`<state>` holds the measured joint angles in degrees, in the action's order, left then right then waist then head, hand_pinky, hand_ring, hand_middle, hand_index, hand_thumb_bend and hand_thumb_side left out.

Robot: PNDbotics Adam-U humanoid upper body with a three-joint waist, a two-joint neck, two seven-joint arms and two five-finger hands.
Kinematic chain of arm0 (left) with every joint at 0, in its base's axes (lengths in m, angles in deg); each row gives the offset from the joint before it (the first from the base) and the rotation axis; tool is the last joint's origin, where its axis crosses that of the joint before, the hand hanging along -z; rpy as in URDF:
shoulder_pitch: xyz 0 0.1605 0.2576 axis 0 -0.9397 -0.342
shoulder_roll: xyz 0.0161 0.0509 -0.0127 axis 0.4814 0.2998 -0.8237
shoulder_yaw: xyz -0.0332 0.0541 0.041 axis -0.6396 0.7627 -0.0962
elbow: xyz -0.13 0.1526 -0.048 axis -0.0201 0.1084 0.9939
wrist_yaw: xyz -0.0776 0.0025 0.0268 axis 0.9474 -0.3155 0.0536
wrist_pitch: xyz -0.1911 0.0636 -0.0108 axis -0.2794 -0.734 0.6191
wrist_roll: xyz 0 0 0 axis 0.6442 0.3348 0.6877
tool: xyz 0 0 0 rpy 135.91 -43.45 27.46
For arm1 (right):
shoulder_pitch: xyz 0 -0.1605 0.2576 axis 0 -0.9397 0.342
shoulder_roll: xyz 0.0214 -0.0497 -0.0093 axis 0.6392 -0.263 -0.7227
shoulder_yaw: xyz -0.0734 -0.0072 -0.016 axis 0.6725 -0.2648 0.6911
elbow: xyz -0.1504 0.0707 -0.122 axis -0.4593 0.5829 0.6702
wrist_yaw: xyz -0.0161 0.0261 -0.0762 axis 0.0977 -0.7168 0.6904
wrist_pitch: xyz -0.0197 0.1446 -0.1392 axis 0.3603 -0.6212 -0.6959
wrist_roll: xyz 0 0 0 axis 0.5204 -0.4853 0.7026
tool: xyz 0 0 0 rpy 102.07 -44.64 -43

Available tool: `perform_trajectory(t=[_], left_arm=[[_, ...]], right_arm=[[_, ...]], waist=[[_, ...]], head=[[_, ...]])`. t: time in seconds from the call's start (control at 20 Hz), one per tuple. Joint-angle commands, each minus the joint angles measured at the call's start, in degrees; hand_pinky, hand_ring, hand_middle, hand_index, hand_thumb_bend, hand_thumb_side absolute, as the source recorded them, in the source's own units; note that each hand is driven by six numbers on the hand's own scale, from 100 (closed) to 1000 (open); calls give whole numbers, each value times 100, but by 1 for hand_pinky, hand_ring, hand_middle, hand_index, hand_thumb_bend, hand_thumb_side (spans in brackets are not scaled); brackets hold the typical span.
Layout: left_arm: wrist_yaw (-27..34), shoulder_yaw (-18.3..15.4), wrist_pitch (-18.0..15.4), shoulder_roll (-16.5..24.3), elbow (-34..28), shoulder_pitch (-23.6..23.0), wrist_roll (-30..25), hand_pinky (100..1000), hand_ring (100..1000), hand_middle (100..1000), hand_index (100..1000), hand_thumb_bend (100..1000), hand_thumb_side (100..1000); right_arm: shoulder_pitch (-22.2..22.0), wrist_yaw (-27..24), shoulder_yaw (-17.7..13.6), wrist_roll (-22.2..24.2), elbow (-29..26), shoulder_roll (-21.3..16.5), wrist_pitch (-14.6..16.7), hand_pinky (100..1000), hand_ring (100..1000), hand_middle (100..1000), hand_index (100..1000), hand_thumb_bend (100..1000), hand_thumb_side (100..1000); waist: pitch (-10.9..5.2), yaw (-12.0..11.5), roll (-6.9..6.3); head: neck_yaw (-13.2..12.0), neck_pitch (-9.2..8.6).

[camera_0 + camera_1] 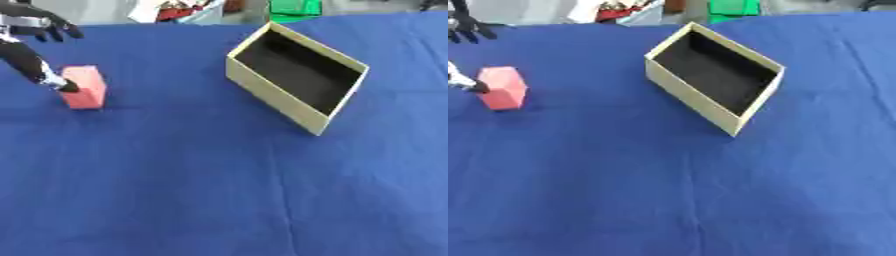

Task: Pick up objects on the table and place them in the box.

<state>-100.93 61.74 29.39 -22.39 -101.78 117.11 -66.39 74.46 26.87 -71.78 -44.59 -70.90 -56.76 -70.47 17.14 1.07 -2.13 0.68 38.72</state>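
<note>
Partly cut off at far left, the left hand (35, 45), fingers spread, touches an upright pink block (85, 87); the box (296, 80) lies diagonally.

The robot's left hand (31, 37) is near the pink block (85, 86), up and to the left of it. The hand is mostly black. Its fingers (52, 27) are thin and dark, with rounded black tips. There is a shiny silver part on the hand, above the block. One long black finger has a small silver ring close to its tip, right beside the block. The tip after the ring is black. Only this one hand shows in the pictures.
</note>
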Motion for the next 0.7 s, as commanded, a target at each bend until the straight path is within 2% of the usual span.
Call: perform_trajectory(t=[0.05, 0.45, 0.7], left_arm=[[-97, -38, -27, 97, 11, 101, 1, 896, 945, 931, 962, 588, 362], [-201, -65, -26, 52, 124, 129, 55, 905, 957, 935, 962, 593, 363], [-402, -72, 24, -12, 319, 143, 100, 891, 946, 938, 966, 612, 361]], right_arm=[[66, -19, -54, 0, -80, -155, 1, 843, 816, 832, 855, 100, 992], [75, -18, -52, 6, -80, -152, 0, 843, 816, 832, 855, 100, 992], [102, -19, -45, 14, -80, -145, 7, 843, 816, 831, 855, 100, 993]], waist=[[-85, 8, 11], [-59, 18, 5], [4, 69, 8]], head=[[9, -69], [13, -79], [-20, -144]])
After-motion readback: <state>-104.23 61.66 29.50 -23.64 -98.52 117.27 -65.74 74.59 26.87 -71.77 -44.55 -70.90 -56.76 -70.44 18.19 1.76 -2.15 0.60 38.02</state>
